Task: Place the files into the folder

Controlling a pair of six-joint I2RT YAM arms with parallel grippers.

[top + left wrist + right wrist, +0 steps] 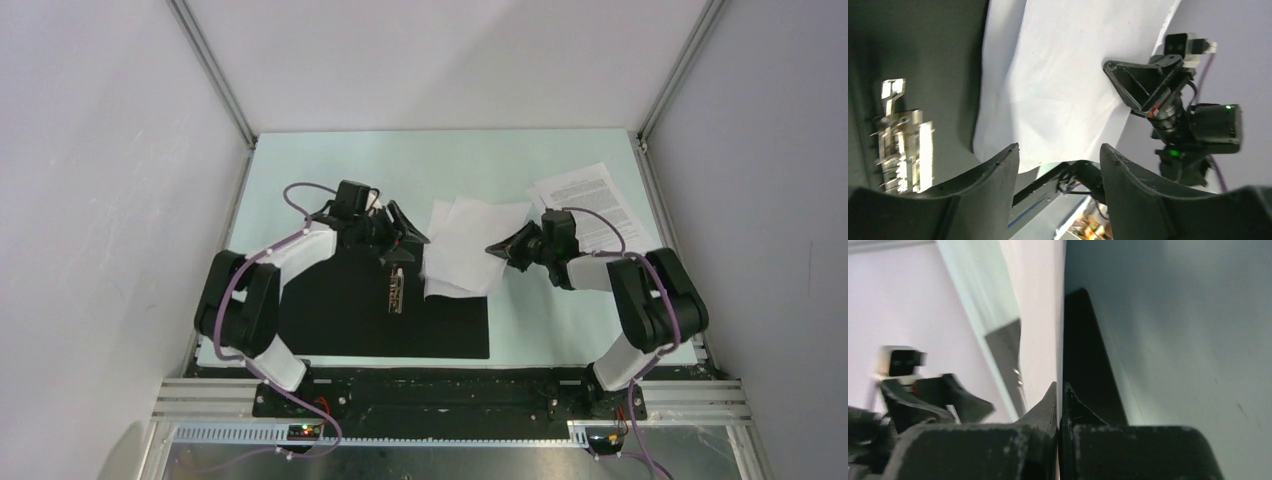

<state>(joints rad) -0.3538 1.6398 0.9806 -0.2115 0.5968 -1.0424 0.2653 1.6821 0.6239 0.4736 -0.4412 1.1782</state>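
The folder (340, 310) lies open on the table, black inside up, with a metal clip (395, 290) near its middle. The blank files (465, 245) hang over the folder's far right corner, lifted at their right edge. My right gripper (500, 250) is shut on that edge; in the right wrist view (1060, 387) the sheet (1040, 300) runs edge-on between the closed fingers. My left gripper (405, 240) is open at the sheets' left edge; in the left wrist view (1059, 150) the blank sheets (1068, 75) lie just ahead of its spread fingers. The printed files (590, 200) lie at the back right.
The pale green table (330, 170) is boxed in by grey walls on the left, back and right. The clip also shows in the left wrist view (900, 145) on the black folder (923, 50). The arm bases stand on the black rail (450, 390) at the near edge.
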